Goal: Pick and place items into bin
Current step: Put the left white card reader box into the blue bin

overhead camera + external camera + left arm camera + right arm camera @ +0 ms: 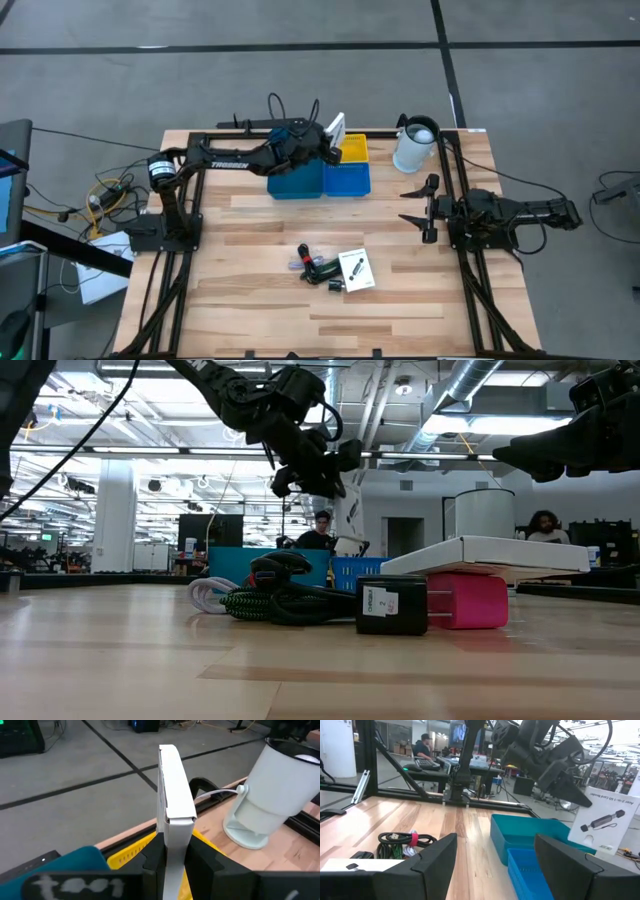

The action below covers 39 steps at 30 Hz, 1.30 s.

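My left gripper (328, 140) is over the bins at the far side, shut on a white square card (175, 790) printed with a black part (605, 820). A second white card (356, 270) lies in the middle of the table. One edge of it rests on a pink block (465, 600), next to a small black piece (390, 605) and the coiled cables (312, 265). My right gripper (425, 207) is open. It waits near the table's right edge, above the table and apart from everything. My left gripper pinches the white card between its two fingers (152, 862) at the card's lower edge (175, 845). The card faces the wrist camera edge-on. It stands up beyond the fingertips, lifted clear above the bins. The arm comes from the table's left.
A teal bin (295, 182) and a blue bin (347, 178) with a yellow part (352, 150) stand side by side at the far middle. A white jug (415, 145) is to their right. Black frame rails (460, 190) run along both sides. People sit in the room beyond.
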Tool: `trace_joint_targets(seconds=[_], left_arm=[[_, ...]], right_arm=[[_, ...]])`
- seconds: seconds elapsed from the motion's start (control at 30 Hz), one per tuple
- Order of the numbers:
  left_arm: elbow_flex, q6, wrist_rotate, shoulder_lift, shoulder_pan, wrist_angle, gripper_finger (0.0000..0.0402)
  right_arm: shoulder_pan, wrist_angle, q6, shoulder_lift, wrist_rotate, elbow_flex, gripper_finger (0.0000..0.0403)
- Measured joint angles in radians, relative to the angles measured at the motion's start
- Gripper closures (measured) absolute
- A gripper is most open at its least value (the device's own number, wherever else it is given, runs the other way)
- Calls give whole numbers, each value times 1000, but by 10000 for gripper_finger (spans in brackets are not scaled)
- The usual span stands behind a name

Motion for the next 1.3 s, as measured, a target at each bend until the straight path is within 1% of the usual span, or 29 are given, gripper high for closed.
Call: trace_joint_targets(seconds=[0.2,0.5,0.83,1.03,1.3], left_arm=[[0,20,3,0,0,-3,353],[0,25,53,0,2,-1,338],[0,31,53,0,2,-1,337],[0,35,27,0,2,-1,337],[0,39,26,-1,15,-1,337]], right_arm=[[0,0,0,0,0,0,143],[0,0,0,0,0,0,143],[0,0,0,0,0,0,143],[0,0,0,0,-1,0,143],[0,0,0,0,-1,0,143]])
